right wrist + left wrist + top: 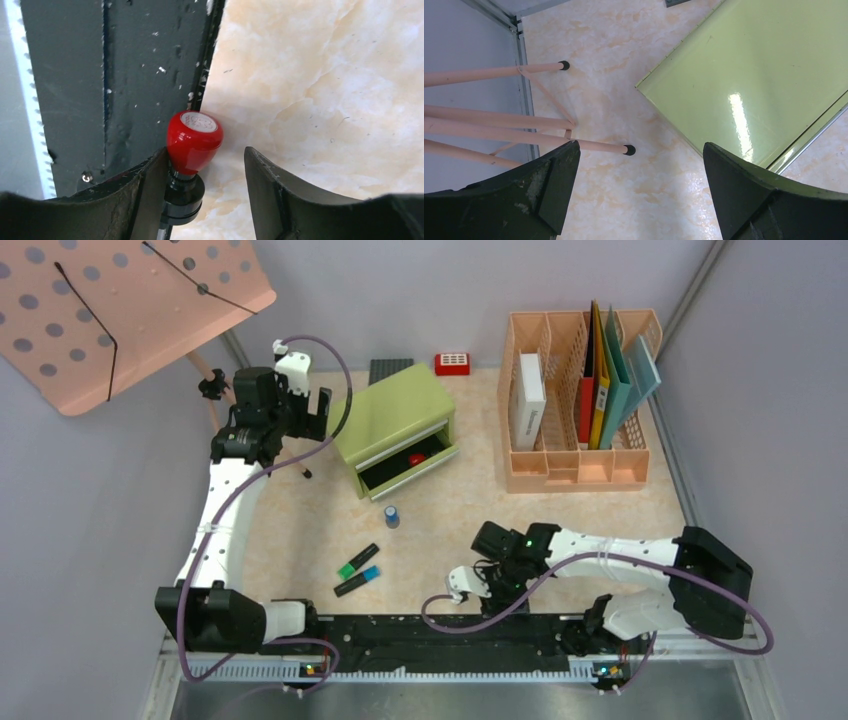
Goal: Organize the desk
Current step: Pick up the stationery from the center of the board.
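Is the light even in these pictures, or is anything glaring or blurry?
Top view: even light, only soft shadows on the desk. Left wrist view: a bright glare streak on the green cabinet. Right wrist view: the red-capped item is sharp.

place: robot lab cell | evidence: grey-walled desk [470, 510], file rack [575, 472], drawer cabinet [395, 410]

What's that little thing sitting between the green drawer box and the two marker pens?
A small blue-capped cylinder, standing on the desk between the green cabinet and the pens; the top view shows it.
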You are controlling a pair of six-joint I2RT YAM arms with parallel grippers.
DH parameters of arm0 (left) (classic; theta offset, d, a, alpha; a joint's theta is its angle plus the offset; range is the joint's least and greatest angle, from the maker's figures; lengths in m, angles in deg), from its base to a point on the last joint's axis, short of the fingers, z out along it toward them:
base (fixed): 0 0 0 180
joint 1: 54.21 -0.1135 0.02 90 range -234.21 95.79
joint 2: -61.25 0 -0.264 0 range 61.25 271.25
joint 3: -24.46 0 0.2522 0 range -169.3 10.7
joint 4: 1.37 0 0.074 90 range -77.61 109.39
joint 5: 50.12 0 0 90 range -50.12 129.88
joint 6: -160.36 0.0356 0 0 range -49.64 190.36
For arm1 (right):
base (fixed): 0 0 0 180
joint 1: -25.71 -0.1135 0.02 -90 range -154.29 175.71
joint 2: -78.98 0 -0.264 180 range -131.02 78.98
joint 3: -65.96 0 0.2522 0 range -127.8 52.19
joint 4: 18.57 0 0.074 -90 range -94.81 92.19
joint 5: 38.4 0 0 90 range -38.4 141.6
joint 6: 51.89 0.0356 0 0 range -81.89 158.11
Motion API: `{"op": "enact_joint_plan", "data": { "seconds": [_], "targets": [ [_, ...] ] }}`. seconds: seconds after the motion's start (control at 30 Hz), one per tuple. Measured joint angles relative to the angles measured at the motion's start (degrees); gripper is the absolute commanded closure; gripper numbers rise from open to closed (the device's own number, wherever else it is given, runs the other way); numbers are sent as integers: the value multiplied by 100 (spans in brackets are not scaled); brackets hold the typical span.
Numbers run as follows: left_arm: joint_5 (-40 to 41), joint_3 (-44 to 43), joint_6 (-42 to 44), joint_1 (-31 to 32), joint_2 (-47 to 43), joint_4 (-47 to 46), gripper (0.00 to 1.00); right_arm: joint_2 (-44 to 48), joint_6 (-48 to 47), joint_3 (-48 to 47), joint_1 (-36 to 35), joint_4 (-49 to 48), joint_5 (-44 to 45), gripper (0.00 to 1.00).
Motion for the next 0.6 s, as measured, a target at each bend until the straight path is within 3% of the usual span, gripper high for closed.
{"op": "enact_joint_plan", "data": {
  "seconds": [0.3, 0.6],
  "targets": [
    [-2, -2, 0, 0, 0, 0, 1, -125, 284, 129, -216, -527, 411, 47],
    [0, -2, 52, 0, 0, -2, 1, -225, 297, 79, -289, -678, 1036, 77]
  ]
}}
